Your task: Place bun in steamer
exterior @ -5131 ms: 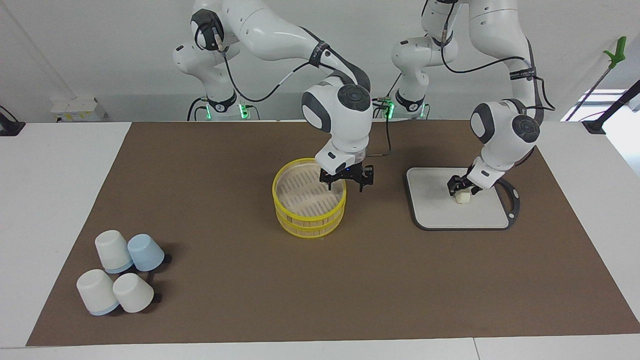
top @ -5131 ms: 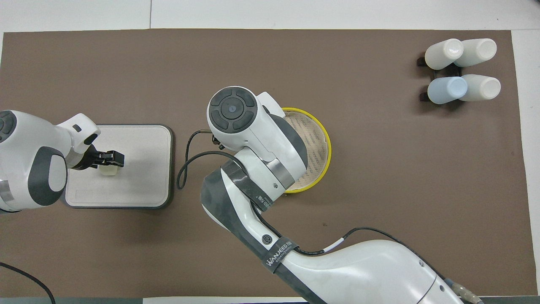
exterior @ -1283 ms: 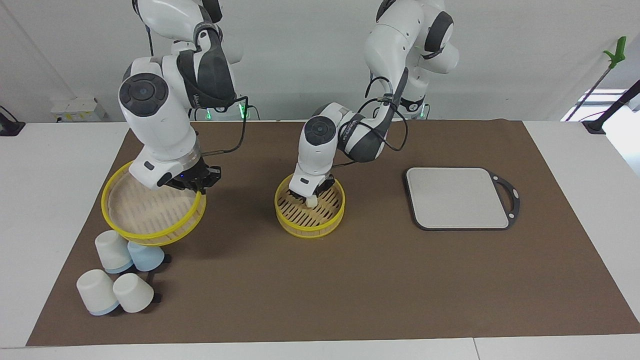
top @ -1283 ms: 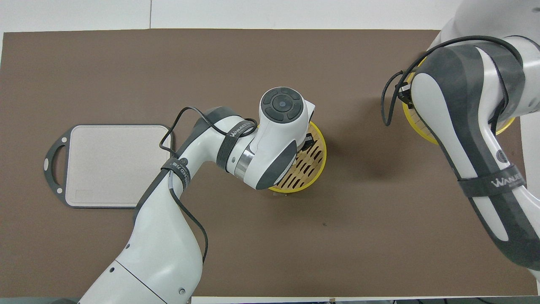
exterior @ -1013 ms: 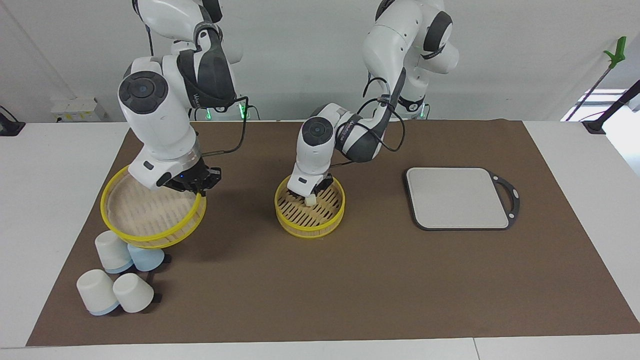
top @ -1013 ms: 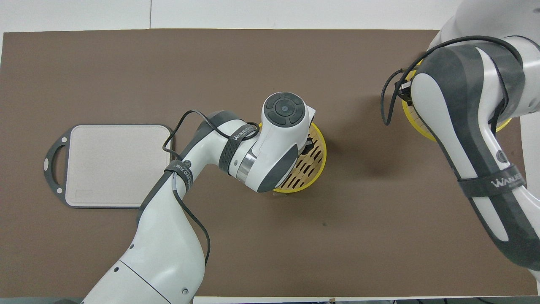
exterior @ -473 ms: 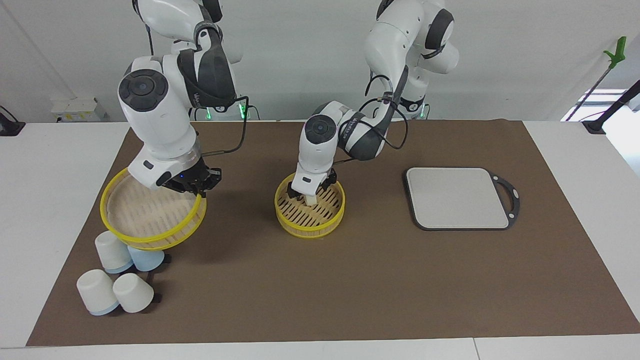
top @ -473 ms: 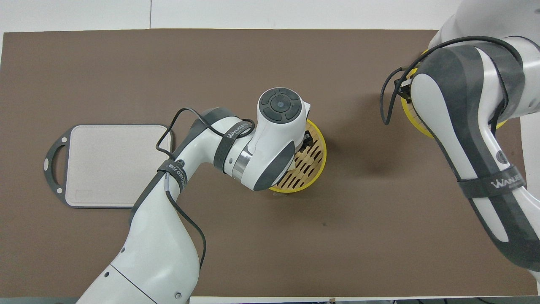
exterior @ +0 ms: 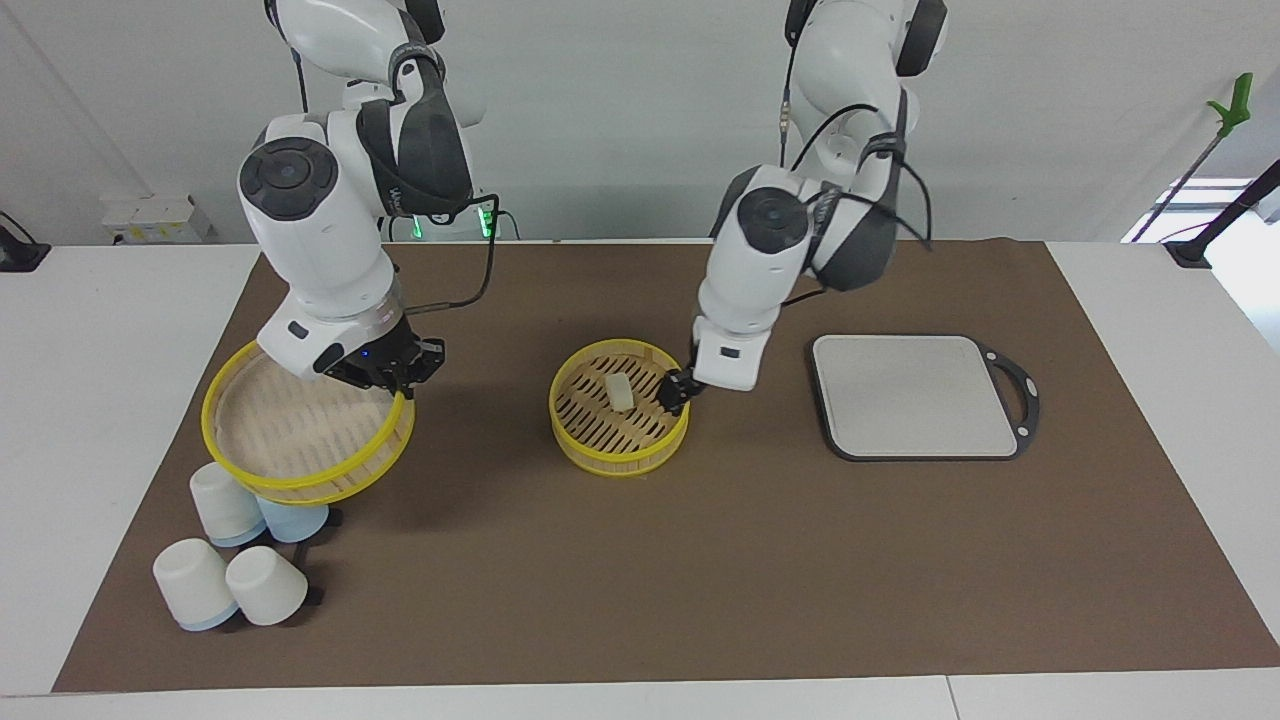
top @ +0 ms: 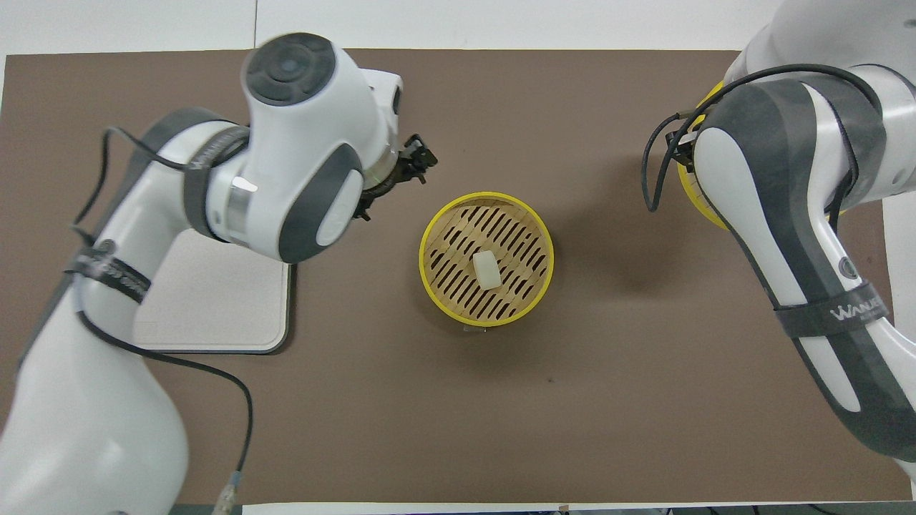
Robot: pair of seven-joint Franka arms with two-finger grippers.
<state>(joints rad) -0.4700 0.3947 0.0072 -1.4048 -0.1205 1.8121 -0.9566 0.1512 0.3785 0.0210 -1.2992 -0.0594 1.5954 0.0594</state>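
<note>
The steamer is split in two. Its lower tier stands mid-table and also shows in the overhead view. The bun lies free on its slatted floor, near the middle. My left gripper is open and empty, raised in the air by the rim on the cutting board's side. My right gripper is shut on the rim of the upper tier and holds it tilted above the cups. In the overhead view the right arm hides most of that tier.
A grey cutting board with a black rim lies bare toward the left arm's end. Several upturned white and pale-blue cups stand at the right arm's end, under and beside the held tier.
My left gripper has let go of the bun, risen and drawn away toward the cutting board. The bun now lies uncovered in the lower tier. The right arm has risen and carried the upper tier over to the cups.
</note>
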